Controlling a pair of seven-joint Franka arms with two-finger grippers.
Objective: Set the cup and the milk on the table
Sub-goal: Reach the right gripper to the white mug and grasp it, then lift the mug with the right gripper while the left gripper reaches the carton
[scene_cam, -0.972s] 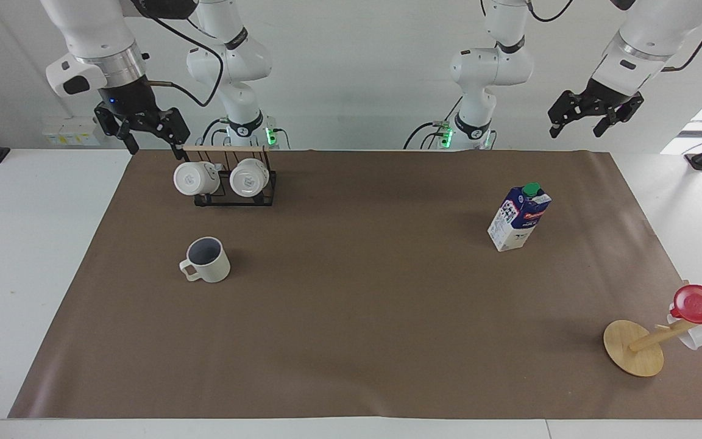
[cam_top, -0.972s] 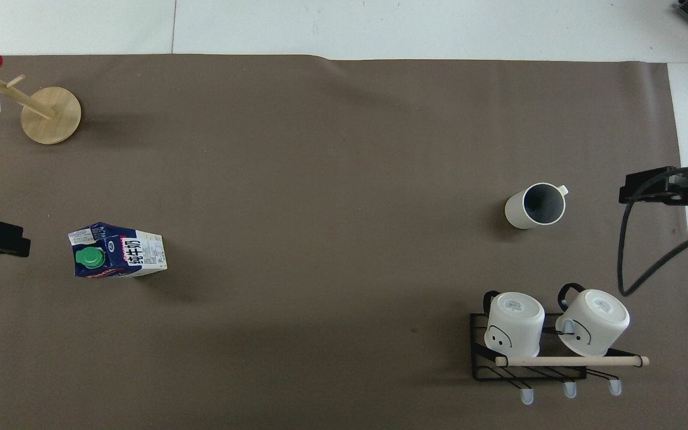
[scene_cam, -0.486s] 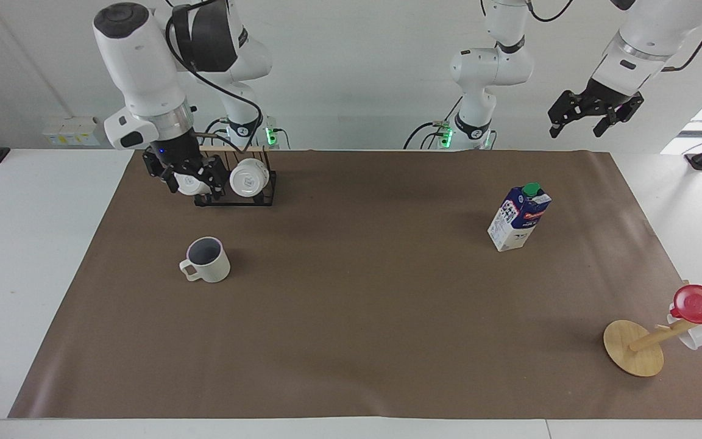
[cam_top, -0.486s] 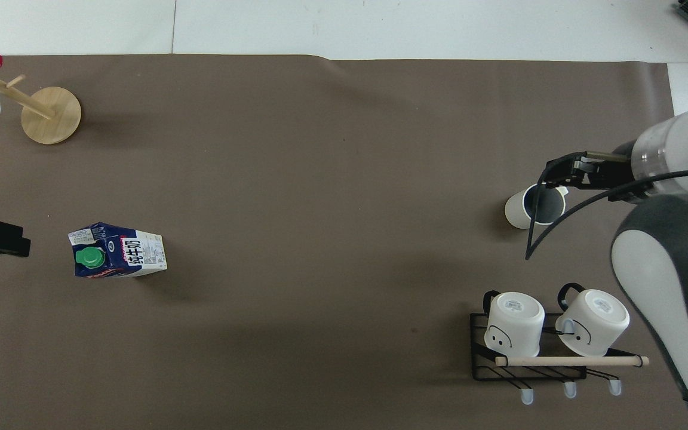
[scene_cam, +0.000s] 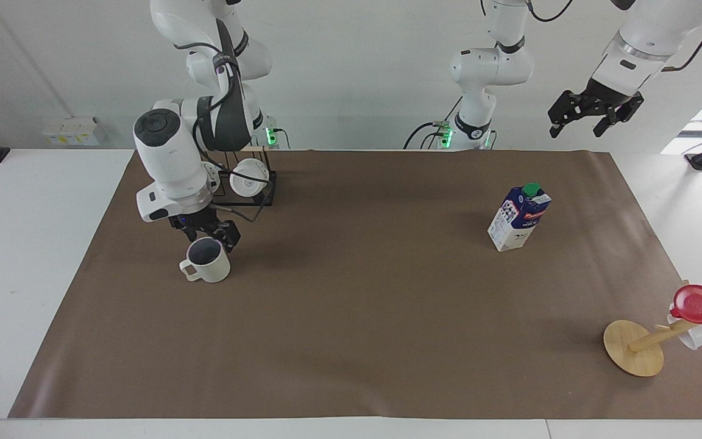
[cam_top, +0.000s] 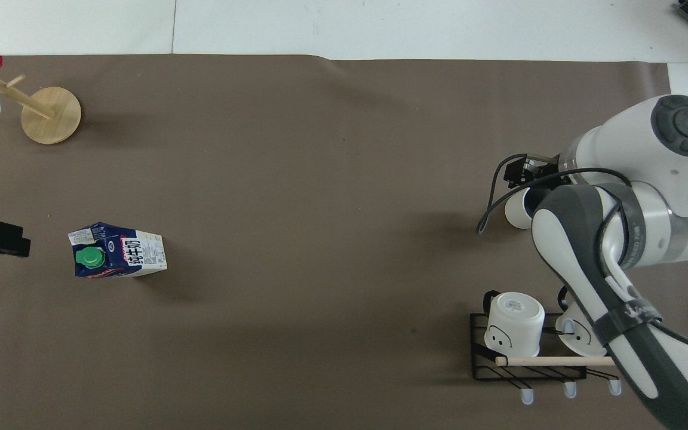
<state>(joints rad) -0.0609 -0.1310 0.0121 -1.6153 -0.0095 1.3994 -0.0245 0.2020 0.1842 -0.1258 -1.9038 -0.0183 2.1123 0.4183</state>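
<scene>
The cup (scene_cam: pixel 207 263), upright on the brown mat (scene_cam: pixel 351 341) at the right arm's end of the table (scene_cam: pixel 22 244), is now closed in on by the right gripper (scene_cam: pixel 206 232), lowered within a second from beside the mug rack (scene_cam: pixel 247 194) to its rim; its fingers are wide open. A grasp appears imminent. Nothing is seen inside the cup. The milk (scene_cam: pixel 518 217) stands capped, untouched, while the left gripper (scene_cam: pixel 595 114) waits aloft, spread wide.

Right arm bent low at left-centre of the facing view, its black two-finger right gripper (scene_cam: pixel 206 232) pointing down. Left arm waits, black left gripper (scene_cam: pixel 595 114) raised upper right, fingers spread.
</scene>
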